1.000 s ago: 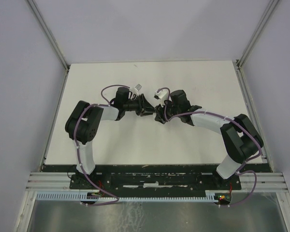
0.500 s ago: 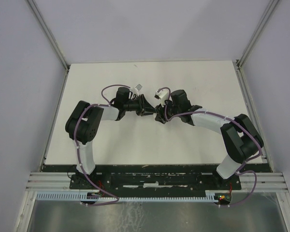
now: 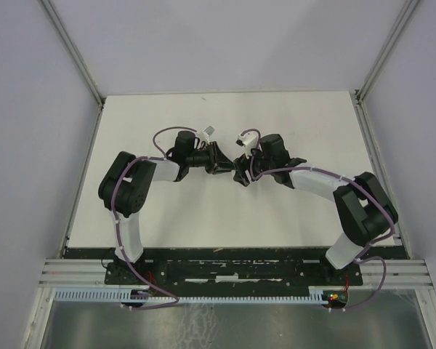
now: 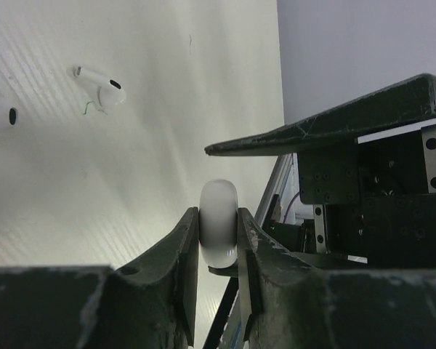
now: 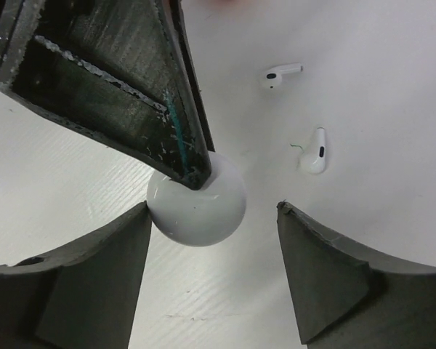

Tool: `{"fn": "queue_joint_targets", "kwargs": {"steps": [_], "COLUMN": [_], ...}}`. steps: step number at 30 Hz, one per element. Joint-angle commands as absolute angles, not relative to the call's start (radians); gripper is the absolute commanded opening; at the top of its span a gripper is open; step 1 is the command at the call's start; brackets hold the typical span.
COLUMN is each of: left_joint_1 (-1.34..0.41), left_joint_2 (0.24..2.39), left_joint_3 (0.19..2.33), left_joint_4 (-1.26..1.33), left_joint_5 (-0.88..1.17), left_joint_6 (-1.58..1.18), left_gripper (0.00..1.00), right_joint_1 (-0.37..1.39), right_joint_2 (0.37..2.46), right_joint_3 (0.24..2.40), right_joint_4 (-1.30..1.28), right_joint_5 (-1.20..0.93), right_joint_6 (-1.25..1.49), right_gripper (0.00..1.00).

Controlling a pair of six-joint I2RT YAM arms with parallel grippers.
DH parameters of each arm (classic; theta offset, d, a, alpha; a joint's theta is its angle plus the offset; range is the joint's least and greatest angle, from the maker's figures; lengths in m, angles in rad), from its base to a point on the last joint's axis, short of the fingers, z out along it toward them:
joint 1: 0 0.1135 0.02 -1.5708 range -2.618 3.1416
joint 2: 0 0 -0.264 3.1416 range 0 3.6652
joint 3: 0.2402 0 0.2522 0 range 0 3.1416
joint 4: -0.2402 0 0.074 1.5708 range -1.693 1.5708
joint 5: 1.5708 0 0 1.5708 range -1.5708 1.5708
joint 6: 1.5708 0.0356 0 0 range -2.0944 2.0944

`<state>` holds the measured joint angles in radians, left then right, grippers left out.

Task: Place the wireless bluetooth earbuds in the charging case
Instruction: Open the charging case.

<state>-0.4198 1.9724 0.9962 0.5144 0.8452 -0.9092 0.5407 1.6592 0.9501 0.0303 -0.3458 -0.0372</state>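
The charging case (image 4: pixel 219 222) is a round, glossy white shell, closed, held edge-on just above the white table. My left gripper (image 4: pixel 218 218) is shut on it, one pad on each flat side. In the right wrist view the case (image 5: pixel 200 207) sits between the fingers of my right gripper (image 5: pixel 212 211), which is open: its left finger touches the case and its right finger stands well apart. Two white earbuds (image 5: pixel 281 73) (image 5: pixel 315 151) lie loose on the table beyond. Both earbuds (image 4: pixel 98 86) also show in the left wrist view. From above, both grippers (image 3: pixel 221 161) (image 3: pixel 240 171) meet at mid-table and hide the case.
A small dark speck (image 4: pixel 12 115) lies on the table near one earbud. The white table (image 3: pixel 203 211) is walled by pale panels, with metal rails (image 3: pixel 378 156) along its sides. The arm bases (image 3: pixel 232 269) stand at the near edge.
My right gripper has opened off the case and its wrist has drawn slightly right. My left gripper has closed tighter on the case. The earbuds have not moved.
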Motion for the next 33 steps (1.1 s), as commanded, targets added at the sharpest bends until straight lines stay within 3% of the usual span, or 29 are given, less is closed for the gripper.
{"fn": "queue_joint_targets", "kwargs": {"steps": [1,6,10,22,33], "left_joint_1": [-0.428,-0.427,-0.427,-0.427,-0.435], "left_joint_2": [1.972,1.97,1.958,1.943,1.931], "left_joint_3": [1.019,1.011,1.006,0.969,0.967], "left_joint_4": [0.585,0.615,0.635,0.823,0.839], "left_joint_5": [0.868,0.859,0.84,0.776,0.79], "left_joint_6": [-0.914,-0.937,-0.956,-1.126,-1.141], "left_gripper": [0.16,0.14,0.14,0.12,0.1], "right_joint_1": [0.515,0.493,0.494,0.494,0.496], "right_joint_2": [1.546,1.419,1.415,1.502,1.572], "right_joint_3": [0.915,0.887,0.973,1.04,1.044], "right_joint_4": [0.121,0.113,-0.057,-0.133,-0.081], "right_joint_5": [-0.294,-0.065,0.093,-0.061,-0.081], "right_joint_6": [0.013,0.104,0.147,0.163,0.177], "right_gripper": [0.81,1.0,1.0,1.0,1.0]}}
